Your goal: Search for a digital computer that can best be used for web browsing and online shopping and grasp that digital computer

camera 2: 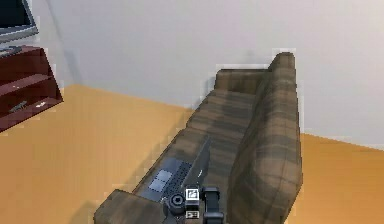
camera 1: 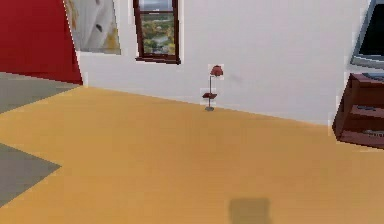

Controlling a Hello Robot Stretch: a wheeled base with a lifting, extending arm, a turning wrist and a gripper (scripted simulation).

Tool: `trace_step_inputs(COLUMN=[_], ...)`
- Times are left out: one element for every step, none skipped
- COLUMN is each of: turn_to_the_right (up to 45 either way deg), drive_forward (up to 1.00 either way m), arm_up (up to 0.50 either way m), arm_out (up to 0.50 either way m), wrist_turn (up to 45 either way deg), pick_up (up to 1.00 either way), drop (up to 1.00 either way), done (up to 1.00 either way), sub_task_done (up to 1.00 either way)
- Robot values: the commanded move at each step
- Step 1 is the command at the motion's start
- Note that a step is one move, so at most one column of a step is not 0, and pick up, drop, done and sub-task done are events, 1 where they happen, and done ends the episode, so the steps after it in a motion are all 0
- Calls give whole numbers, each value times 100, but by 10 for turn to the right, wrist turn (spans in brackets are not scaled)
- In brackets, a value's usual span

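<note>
Progress: The search part looks finished. An open laptop (camera 2: 163,181), the best match for the digital computer, lies on the sofa (camera 2: 265,130) seat in the arm side view, with the gripper (camera 2: 175,204) right at its near edge.
Left to do: The grasp itself. The laptop rests flat on the cushion and is not lifted, so I judge the task incomplete.
Gripper: The jaw setting cannot be read from this angle. Nor can I tell whether it holds anything, since the laptop sits on the cushion directly behind its far end.
Contact: Possibly touching the laptop's edge, though that is hard to tell here.
Laptop: A thin, rigid slab with a grey keyboard deck and a dark screen raised toward the backrest. It has 2 hinged halves.
Sofa: Brown plaid fabric that looks soft, with a long seat and a tall padded back. It stands against a plain white wall.
Floor: Smooth orange floor (camera 1: 150,150), with a flat grey rug (camera 1: 20,165) at the forward view's left.
Other furniture: A dark red TV stand (camera 2: 25,85) with shelves and 1 small floor lamp (camera 1: 213,85) with a red shade.
</note>
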Motion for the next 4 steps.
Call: trace_step_inputs(turn_to_the_right=[0, 0, 0, 0], drive_forward=[0, 0, 0, 0], arm_up=[0, 0, 0, 0], arm_out=[0, 0, 0, 0], wrist_turn=[450, 450, 420, 0], pick_up=[0, 0, 0, 100], drop=[0, 0, 0, 0], done=[0, 0, 0, 0], sub_task_done=[0, 0, 0, 0])
